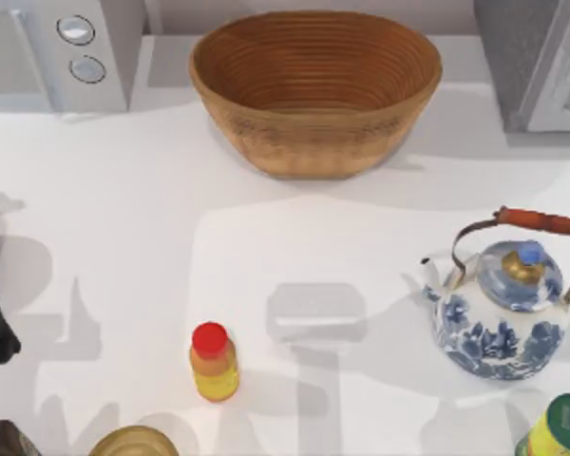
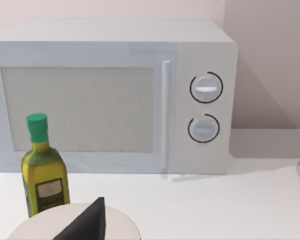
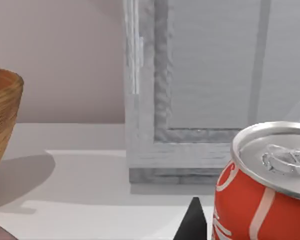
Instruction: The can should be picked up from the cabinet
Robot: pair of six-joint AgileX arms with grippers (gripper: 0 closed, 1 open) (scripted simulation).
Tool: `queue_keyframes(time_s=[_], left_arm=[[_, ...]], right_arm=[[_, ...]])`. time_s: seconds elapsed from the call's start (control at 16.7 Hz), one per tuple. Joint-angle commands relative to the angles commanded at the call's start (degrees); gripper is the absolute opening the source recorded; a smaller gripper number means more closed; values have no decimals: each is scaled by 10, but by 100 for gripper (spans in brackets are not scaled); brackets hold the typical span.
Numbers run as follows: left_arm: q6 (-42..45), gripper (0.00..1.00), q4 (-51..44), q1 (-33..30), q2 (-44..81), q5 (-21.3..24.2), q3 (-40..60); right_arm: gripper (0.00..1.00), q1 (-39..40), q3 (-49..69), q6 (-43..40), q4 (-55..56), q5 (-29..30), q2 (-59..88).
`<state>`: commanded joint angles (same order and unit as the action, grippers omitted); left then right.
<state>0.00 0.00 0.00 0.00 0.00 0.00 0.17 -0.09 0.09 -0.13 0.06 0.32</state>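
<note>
Top view: a woven basket (image 1: pixel 315 87) stood at the back centre of the white table (image 1: pixel 123 218), a microwave (image 1: pixel 62 52) at the back left and a grey cabinet (image 1: pixel 537 62) at the back right.
Front of table: a small yellow bottle with a red cap (image 1: pixel 214 362) stood near the middle, well apart from a blue-and-white teapot (image 1: pixel 499 313) at the right.
Can: in the right wrist view a red can (image 3: pixel 262 192) with a silver top stood upright close to the camera, on the table in front of the cabinet (image 3: pixel 210 85), not inside it.
Right gripper: one dark fingertip (image 3: pixel 192 222) showed just beside the can; whether the pincer was apart or together, I could not tell.
Left gripper: one dark fingertip (image 2: pixel 87 222) showed over a pale round lid (image 2: pixel 115 225); its state I could not tell either.
Left wrist view: a green-capped oil bottle (image 2: pixel 44 170) stood before the microwave (image 2: pixel 115 95).
</note>
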Motion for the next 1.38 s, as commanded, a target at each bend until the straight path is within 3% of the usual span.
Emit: queue_keyframes(time_s=[0.18,0.42,1.38], left_arm=[[0,100,0,0,0,0,0],[0,100,0,0,0,0,0],[0,100,0,0,0,0,0]], right_arm=[[0,-13,9,1,32,-28,35],[0,-55,45,5,145,-120,167],[0,-308,307,28,869,-671,1123]])
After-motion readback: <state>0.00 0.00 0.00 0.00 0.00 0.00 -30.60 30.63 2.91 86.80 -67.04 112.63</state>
